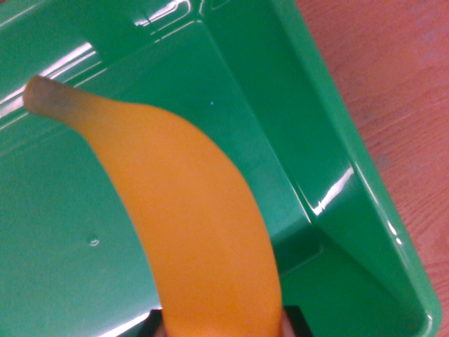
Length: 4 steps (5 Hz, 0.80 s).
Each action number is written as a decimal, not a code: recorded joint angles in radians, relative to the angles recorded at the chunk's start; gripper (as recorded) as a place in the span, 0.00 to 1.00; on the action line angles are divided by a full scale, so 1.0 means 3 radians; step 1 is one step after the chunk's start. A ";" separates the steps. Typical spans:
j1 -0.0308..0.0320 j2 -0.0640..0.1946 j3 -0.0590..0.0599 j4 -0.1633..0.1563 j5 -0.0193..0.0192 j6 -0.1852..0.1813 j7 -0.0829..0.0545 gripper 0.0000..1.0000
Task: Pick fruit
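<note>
Wrist view shows us a banana (193, 217) filling the frame's middle, over a green bin (330, 168), its long axis running from the stem at upper left down to the bottom edge. Dark gripper (223, 324) parts flank its lower end; they clamp it. We judge it light, smooth, bruisable; best held mid-body

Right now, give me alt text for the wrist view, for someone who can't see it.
A curved yellow-orange banana fills the middle of the wrist view, its grey-brown stem end at upper left, over a glossy green plastic bin. Dark gripper parts peek from behind its lower end, and a reddish wooden surface shows at right.
</note>
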 joint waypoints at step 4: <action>0.0004 -0.0098 0.0000 0.0167 -0.0009 0.0264 0.0000 1.00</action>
